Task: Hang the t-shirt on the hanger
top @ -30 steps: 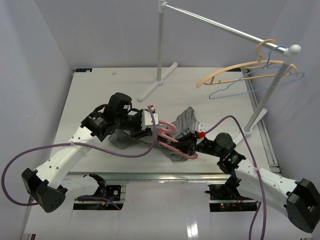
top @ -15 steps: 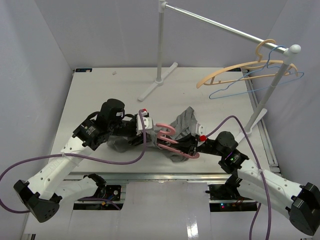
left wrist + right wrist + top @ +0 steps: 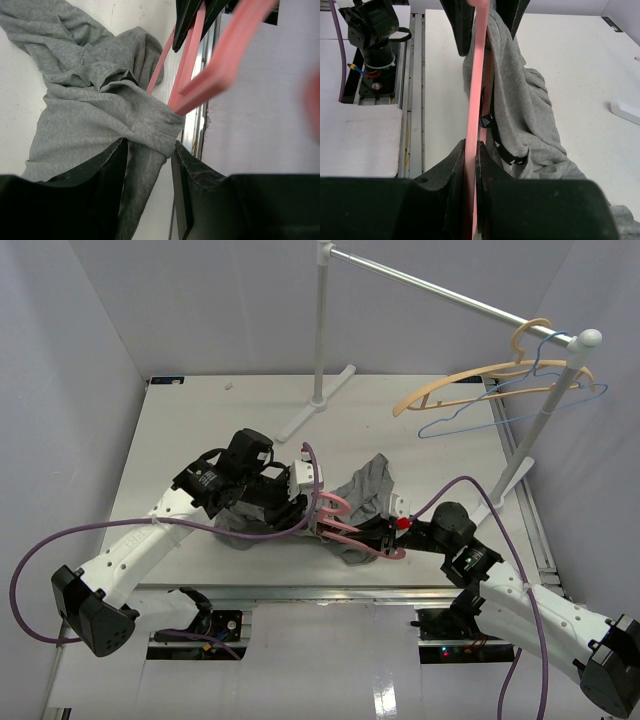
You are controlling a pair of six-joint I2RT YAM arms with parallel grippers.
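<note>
On my feed the right gripper (image 3: 470, 150) has its jaws clamped tight on one thin bar of the pink hanger (image 3: 215, 65), and the bar runs straight out from between the fingers (image 3: 449, 167). The left gripper (image 3: 149, 150) faces it from the hanger's far end. Its jaws are closed partway around a bunched fold of the grey t-shirt (image 3: 90, 110), and the cloth fills the gap between them.

The hanger sits low over the desk (image 3: 200, 420), near the front edge and between the two grippers. Through the left wrist camera I see a fold of the t-shirt wrapped around one hanger arm, just where the pink bars meet. From there the rest of the shirt spreads away from the hanger and lies crumpled on the desk. Through the right wrist camera the shirt hangs along one side of the hanger bar, touching it, and pools on the desk beside it. The overhead view shows grey cloth on both sides of the hanger, some of it under the left arm.

Well behind the hanger, towards the back right, a metal rail (image 3: 430, 285) carries a tan wooden hanger (image 3: 450, 390) and a blue wire hanger (image 3: 500, 418), which hang side by side.
</note>
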